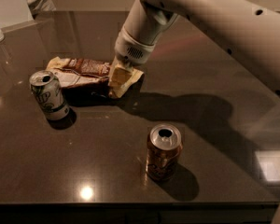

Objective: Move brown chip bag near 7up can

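The gripper (120, 78), clamped on the brown chip bag's (81, 71) right end, held that end seemingly raised off the desk (107, 176) and moved it left, apparently to carry it beside the 7up can (49, 96) near the left edge.

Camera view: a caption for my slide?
Robot hand at the end of the brown chip bag, 7up can close beside it.

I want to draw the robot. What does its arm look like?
The arm is a smooth cream-white tube with dark dots. Its wrist has a dark grille. The pincer, at one end of the brown chip bag, is pale yellow.
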Motion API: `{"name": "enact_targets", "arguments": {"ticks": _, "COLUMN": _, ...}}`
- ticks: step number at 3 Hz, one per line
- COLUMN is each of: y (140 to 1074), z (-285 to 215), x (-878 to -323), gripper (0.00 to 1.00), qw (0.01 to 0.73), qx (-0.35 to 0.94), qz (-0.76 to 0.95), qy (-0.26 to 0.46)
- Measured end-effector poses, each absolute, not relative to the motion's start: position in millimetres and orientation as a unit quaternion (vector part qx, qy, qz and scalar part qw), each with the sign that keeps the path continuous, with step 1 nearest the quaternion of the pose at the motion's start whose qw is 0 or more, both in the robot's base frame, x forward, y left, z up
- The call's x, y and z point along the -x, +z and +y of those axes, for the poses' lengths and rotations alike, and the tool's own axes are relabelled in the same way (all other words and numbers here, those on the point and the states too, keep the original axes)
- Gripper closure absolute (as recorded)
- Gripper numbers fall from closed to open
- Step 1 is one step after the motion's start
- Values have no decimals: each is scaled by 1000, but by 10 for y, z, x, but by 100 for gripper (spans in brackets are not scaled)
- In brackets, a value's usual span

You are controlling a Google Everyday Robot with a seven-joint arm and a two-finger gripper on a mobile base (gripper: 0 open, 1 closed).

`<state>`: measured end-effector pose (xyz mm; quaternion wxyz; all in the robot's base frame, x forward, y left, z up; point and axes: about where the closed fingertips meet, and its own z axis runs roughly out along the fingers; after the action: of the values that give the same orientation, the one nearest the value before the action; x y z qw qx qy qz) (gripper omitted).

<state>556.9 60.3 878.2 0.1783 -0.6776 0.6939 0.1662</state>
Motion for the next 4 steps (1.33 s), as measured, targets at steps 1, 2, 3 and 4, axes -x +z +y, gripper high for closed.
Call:
{"name": "enact_targets", "arguments": {"ticks": 1, "y": 8841, "z": 731, "x": -5462, "gripper": 82, "qw": 179, "qx": 686, "qz": 685, "qy": 167}}
{"name": "enact_targets", "arguments": {"ticks": 2, "y": 8859, "z": 813, "x": -5423, "gripper": 58, "qw": 180, "qx": 690, "qz": 681, "qy": 167}}
{"name": "enact_targets", "arguments": {"ticks": 3, "y": 8882, "z": 846, "x": -5450, "gripper": 36, "qw": 183, "qx": 692, "qz": 679, "qy": 163}}
{"name": "enact_targets", "arguments": {"ticks": 4, "y": 8881, "z": 857, "x": -5442, "gripper": 12, "qw": 183, "qx": 693, "qz": 679, "qy": 163}}
